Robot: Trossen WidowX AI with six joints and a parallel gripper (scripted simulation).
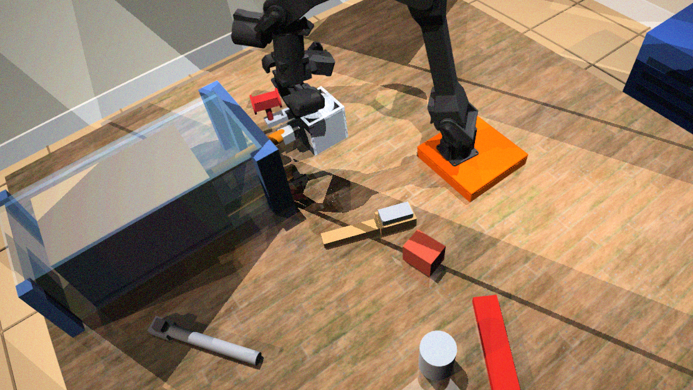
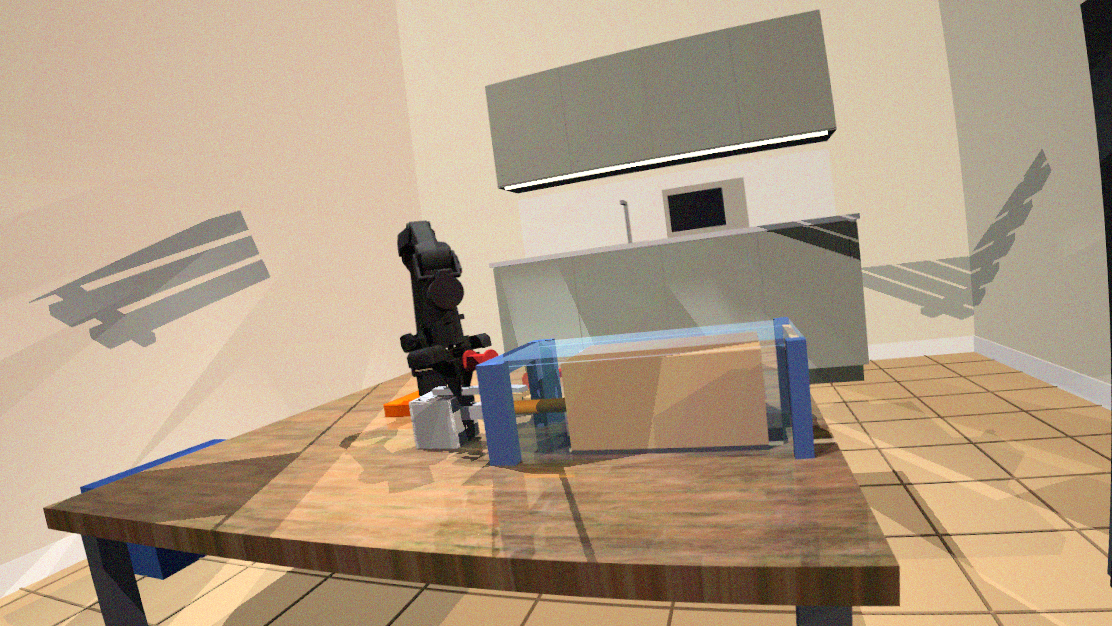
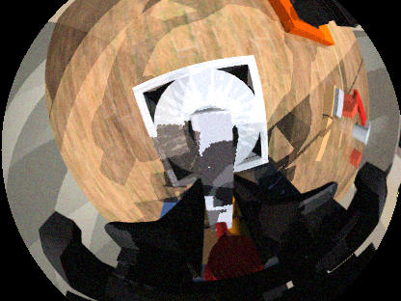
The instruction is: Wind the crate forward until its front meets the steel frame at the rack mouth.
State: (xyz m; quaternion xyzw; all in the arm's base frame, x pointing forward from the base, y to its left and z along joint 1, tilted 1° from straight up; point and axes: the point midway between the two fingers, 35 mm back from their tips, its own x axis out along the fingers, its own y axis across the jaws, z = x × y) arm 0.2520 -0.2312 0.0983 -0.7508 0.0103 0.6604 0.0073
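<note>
With the jaws (image 1: 299, 129) (image 2: 466, 423) clamped on the grey, flat-barred winch handle (image 1: 277, 117) (image 2: 509, 388) (image 3: 214, 135), an off-centre pull might have worked its key loose, while winding too hard could have tipped the tan, boxy crate (image 1: 121, 179) (image 2: 661, 392). At left in the top view, the crate sat flat under smooth clear panels, short of the blue, square-edged frame (image 1: 277, 177) (image 2: 492, 415).
</note>
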